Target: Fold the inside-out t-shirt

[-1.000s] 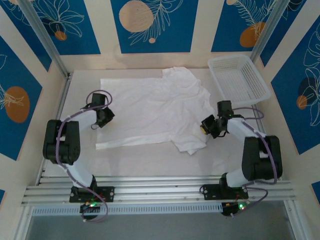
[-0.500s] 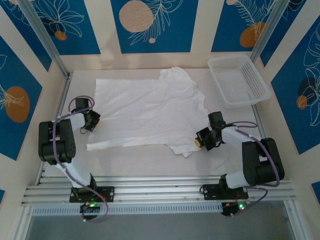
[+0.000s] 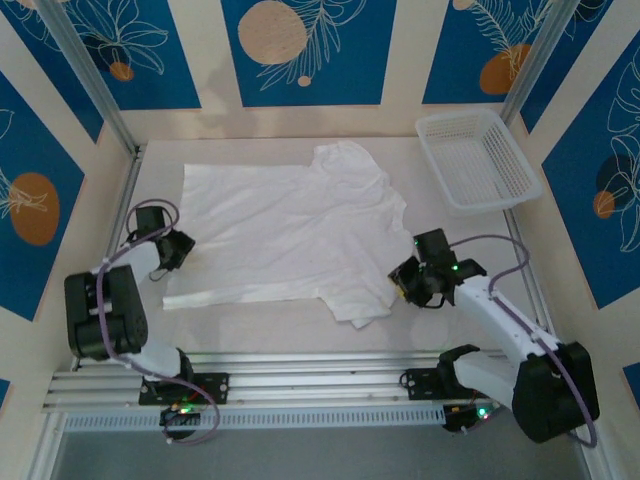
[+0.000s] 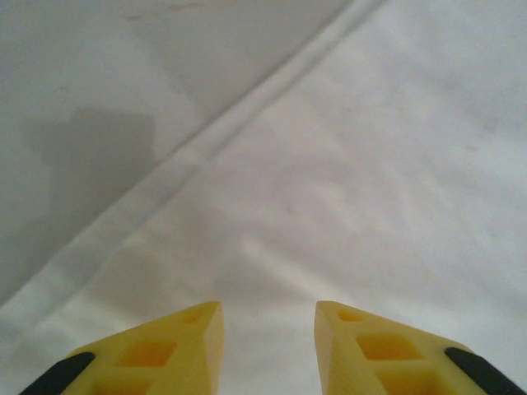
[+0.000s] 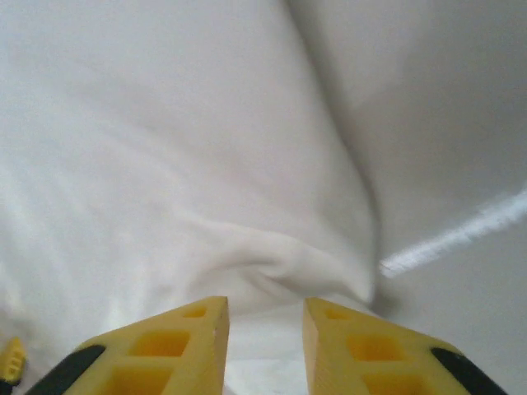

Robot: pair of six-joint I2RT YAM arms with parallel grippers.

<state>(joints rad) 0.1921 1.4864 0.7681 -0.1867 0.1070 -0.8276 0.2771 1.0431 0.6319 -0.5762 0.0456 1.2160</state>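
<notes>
We are working on a white t-shirt that is lying spread out across the middle of the worktop. Its hem is pointing left and its sleeves and neck are pointing right. One sleeve is reaching toward the far side and the other is hanging toward the near edge. The cloth is looking mostly flat, with some soft wrinkling around the near sleeve.

Our left tool is sitting at the near left of the hem. In the left wrist view its yellow fingers are standing apart with nothing between them, and the hem band is running diagonally across the cloth beyond them. Our right tool is sitting just beside the near sleeve. Its fingers are likewise parted and gripping nothing, with a small ridge of cloth rising just ahead of the tips.

A white mesh basket is resting at the far right, apart from the shirt.

We are judging the task to be at an early stage: the shirt is laid out, but we are seeing no fold in it yet. The sleeves are not turned in and the body is not doubled over, so all the folding is left to do. We are not able to tell from these views whether the shirt is inside out.
</notes>
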